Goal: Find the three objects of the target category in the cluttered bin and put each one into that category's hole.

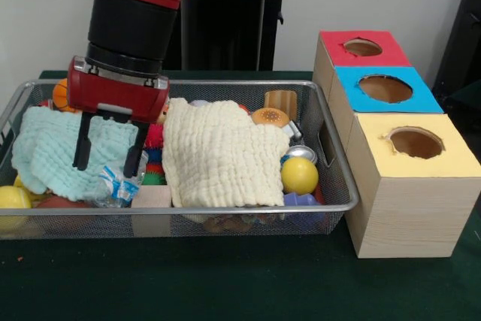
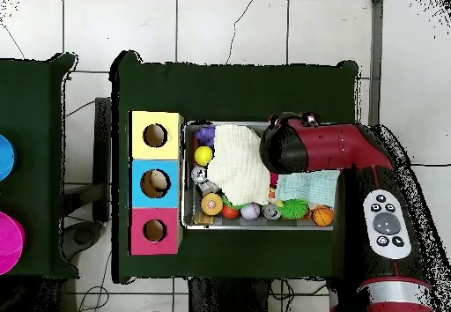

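The silver wire-mesh bin [image 1: 225, 211] holds a cream cloth [image 1: 222, 155], a mint cloth [image 1: 56, 152] and many small toys. My gripper [image 1: 107, 165] hangs open and empty above the bin's left part. Its fingers [image 1: 80, 157] reach down over the mint cloth's edge and a crumpled plastic bottle [image 1: 113, 184]. The blue-topped hole [image 1: 385, 88] is in the middle wooden box to the right of the bin. In the overhead view my arm's wrist [image 2: 282, 145] covers the gripper above the bin [image 2: 184, 178]. There, the blue hole [image 2: 155, 183] shows something pale inside.
The red-topped hole [image 1: 362, 47] and the yellow-topped hole [image 1: 415, 142] flank the blue one. A yellow ball [image 1: 299, 175], a burger toy [image 1: 270, 116], a wooden block [image 1: 152, 197] and another yellow ball [image 1: 13, 201] lie in the bin. A green spiky ball [image 2: 295, 209] lies by its wall.
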{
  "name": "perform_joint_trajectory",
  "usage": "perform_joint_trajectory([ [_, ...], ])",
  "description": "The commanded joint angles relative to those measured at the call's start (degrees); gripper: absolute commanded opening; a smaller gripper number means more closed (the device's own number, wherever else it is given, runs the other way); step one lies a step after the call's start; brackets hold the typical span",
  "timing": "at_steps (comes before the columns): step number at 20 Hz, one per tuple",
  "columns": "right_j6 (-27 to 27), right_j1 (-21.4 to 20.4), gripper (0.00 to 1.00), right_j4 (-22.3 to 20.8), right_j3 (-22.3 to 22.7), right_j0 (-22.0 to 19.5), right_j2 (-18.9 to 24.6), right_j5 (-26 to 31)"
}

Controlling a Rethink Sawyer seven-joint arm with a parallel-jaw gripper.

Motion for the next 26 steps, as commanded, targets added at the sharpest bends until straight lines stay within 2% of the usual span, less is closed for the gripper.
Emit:
perform_joint_trajectory([
  [1,5.7,5.7,1.0,-2.2,-1.5,0.7,-2.0,-3.1],
  [4,5.6,6.4,1.0,-1.4,-0.4,0.8,-1.7,-3.0],
  [9,4.6,4.4,1.0,0.8,3.7,0.2,-0.5,-1.4],
  [13,3.9,3.8,1.0,1.8,5.2,-0.1,-0.1,0.2],
  [19,3.8,3.7,1.0,2.3,5.7,0.1,-0.7,1.2],
  [26,4.5,5.8,1.0,1.8,5.9,-0.2,-1.3,-0.2],
])
